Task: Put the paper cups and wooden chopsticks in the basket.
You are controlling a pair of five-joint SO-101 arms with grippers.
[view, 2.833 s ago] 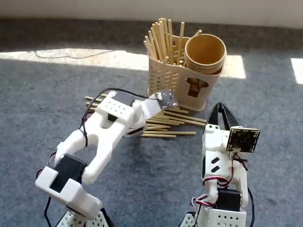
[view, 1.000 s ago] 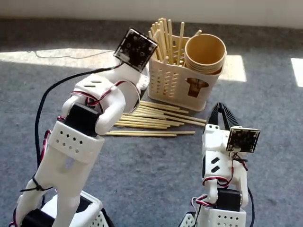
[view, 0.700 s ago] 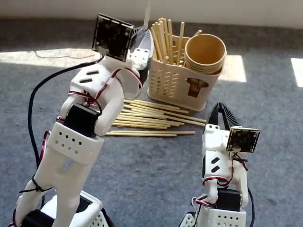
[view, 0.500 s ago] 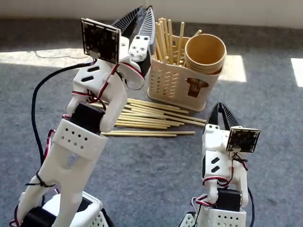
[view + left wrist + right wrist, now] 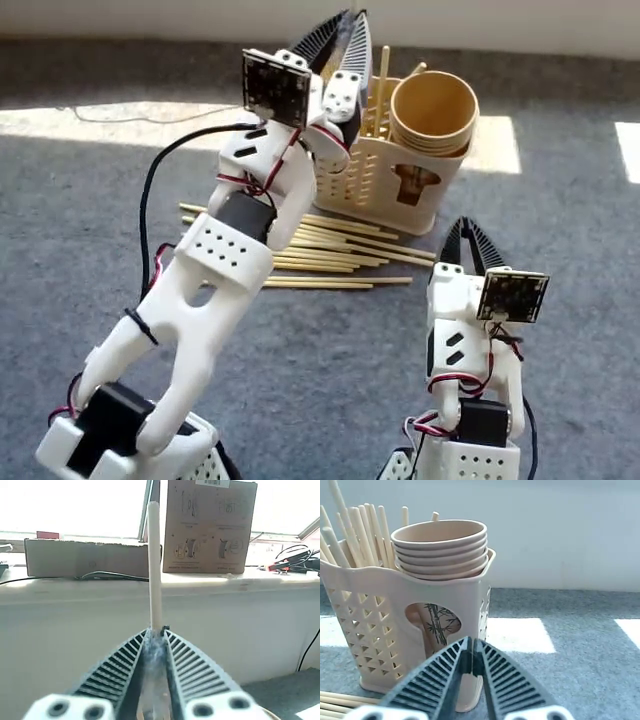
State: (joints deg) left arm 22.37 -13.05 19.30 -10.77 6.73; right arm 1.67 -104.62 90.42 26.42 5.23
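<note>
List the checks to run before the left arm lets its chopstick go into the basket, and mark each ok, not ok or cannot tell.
1. Grip: ok. The left jaws are shut on the chopstick, which points straight out past them.
2. Chopstick over the basket: cannot tell. The high view shows the jaws high by its far left corner, but the depth is unclear.
3. Room among the sticks standing inside: cannot tell.
4. Cups in: ok, stacked in the basket.
5. Right jaws out of the way: ok, shut, low before the basket.
6. All chopsticks in: not ok. A pile lies outside.
</note>
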